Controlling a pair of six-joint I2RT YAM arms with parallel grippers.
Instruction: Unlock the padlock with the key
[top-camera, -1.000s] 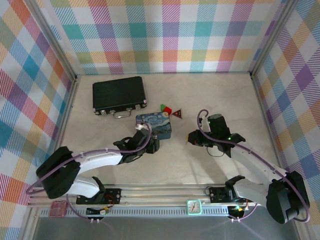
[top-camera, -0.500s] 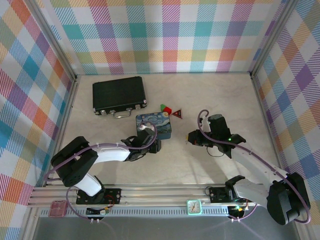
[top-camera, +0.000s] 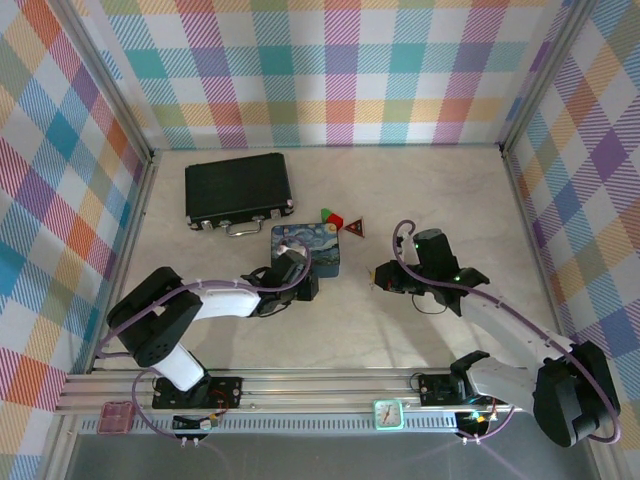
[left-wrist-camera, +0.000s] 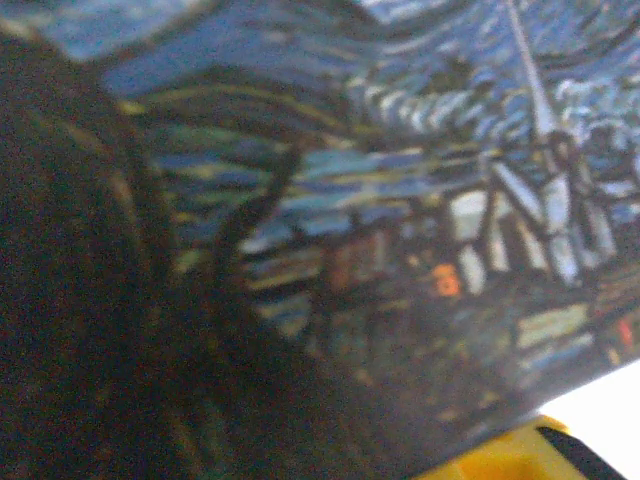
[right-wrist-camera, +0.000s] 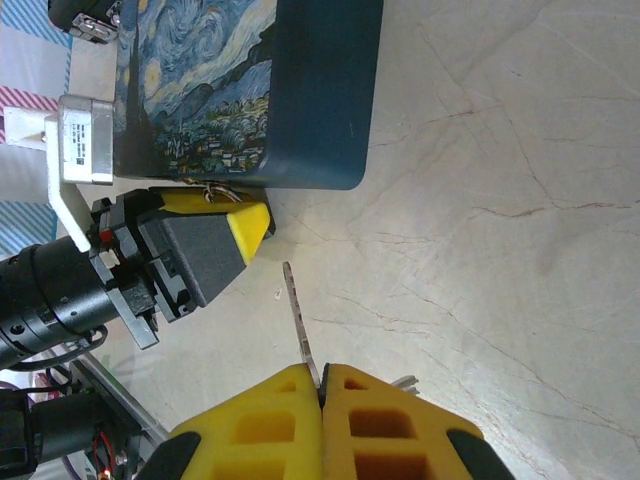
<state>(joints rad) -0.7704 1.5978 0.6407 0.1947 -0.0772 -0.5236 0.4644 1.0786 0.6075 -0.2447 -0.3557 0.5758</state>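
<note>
My right gripper (right-wrist-camera: 322, 375) is shut on the key (right-wrist-camera: 297, 318). Its thin blade sticks out toward the near corner of the blue swirl-painted box (right-wrist-camera: 300, 90), a short way off it. In the top view the right gripper (top-camera: 383, 277) hovers right of the box (top-camera: 307, 247). My left gripper (top-camera: 303, 288) presses against the middle of the box's near edge. From the right wrist I see its grey finger with a yellow tip (right-wrist-camera: 250, 225) under the box edge. The left wrist view is blurred box paint with a yellow fingertip (left-wrist-camera: 500, 462). The padlock is hidden.
A black case (top-camera: 238, 190) with a silver handle lies at the back left. Red and green blocks (top-camera: 330, 215) and a dark red triangle (top-camera: 355, 228) sit just behind the box. Plaid walls close in the table on three sides.
The left arm has folded in closer to the box, its gripper staying at the middle of the box's near edge. The right arm with the key has barely moved.
</note>
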